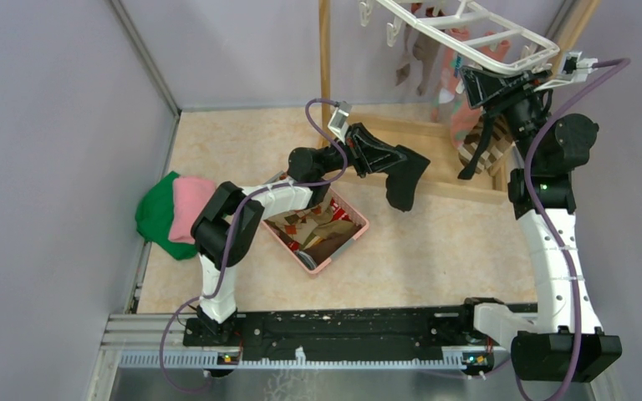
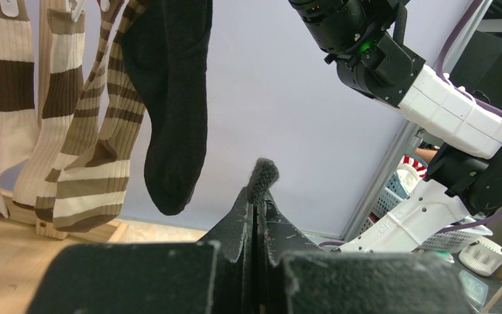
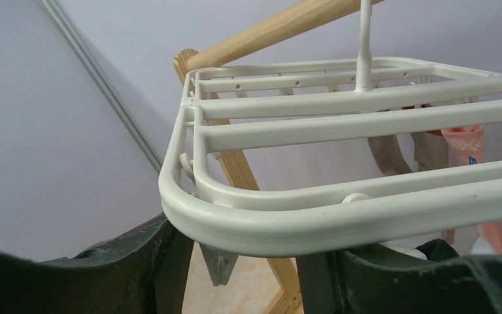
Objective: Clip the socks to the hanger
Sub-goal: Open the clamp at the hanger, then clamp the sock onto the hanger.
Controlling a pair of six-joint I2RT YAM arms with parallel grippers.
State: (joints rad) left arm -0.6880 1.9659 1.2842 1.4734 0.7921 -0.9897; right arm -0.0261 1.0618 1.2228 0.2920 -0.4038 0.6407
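The white hanger hangs tilted at the back right, and shows from slightly above in the right wrist view. Striped brown and cream socks and a black sock hang from it. My left gripper is raised over the table's middle, to the left of and below the hanger. It is shut on a black sock, and a bit of dark knit sticks out past the tips. My right gripper is open under the hanger's near corner, with one finger on each side of a white clip.
A pink basket with several more socks sits under the left arm. Folded green and pink cloths lie at the left wall. The wooden stand's post and base bars stand behind and beside the hanger.
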